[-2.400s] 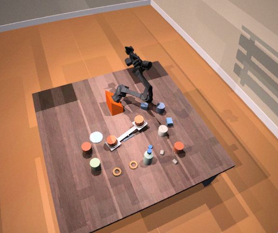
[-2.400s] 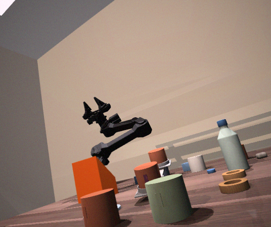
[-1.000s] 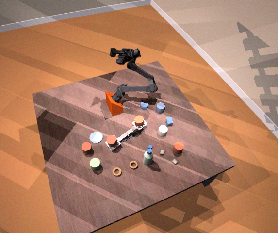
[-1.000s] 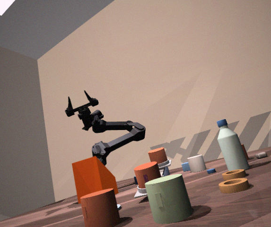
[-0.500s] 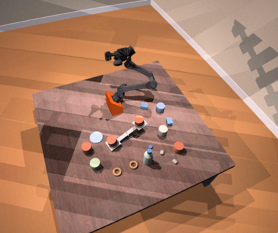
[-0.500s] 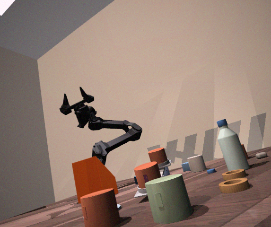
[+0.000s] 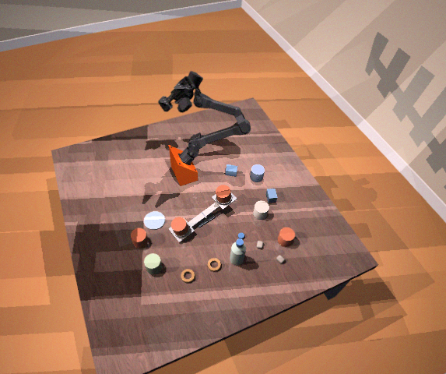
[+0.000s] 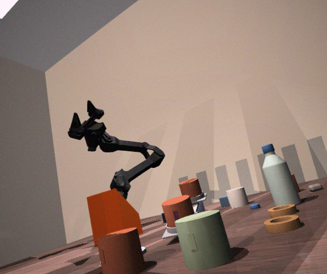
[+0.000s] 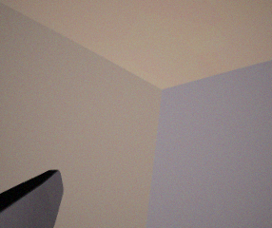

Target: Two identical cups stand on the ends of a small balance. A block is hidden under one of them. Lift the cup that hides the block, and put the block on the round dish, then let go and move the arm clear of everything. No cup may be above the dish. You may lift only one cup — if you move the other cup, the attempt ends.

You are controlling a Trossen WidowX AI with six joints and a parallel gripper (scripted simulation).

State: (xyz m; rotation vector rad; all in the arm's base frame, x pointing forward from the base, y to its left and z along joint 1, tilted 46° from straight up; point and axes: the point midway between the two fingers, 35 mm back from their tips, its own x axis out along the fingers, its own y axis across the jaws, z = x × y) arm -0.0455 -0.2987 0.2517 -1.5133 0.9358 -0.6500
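With your hand (image 8: 83,113) spread wide, empty, and pointing up far from the balance (image 7: 203,217), the risk is choosing or brushing the wrong cup, since the lower cup (image 7: 179,225) beside the round dish (image 7: 154,220) likely hides the unseen block, not the far cup (image 7: 223,193).
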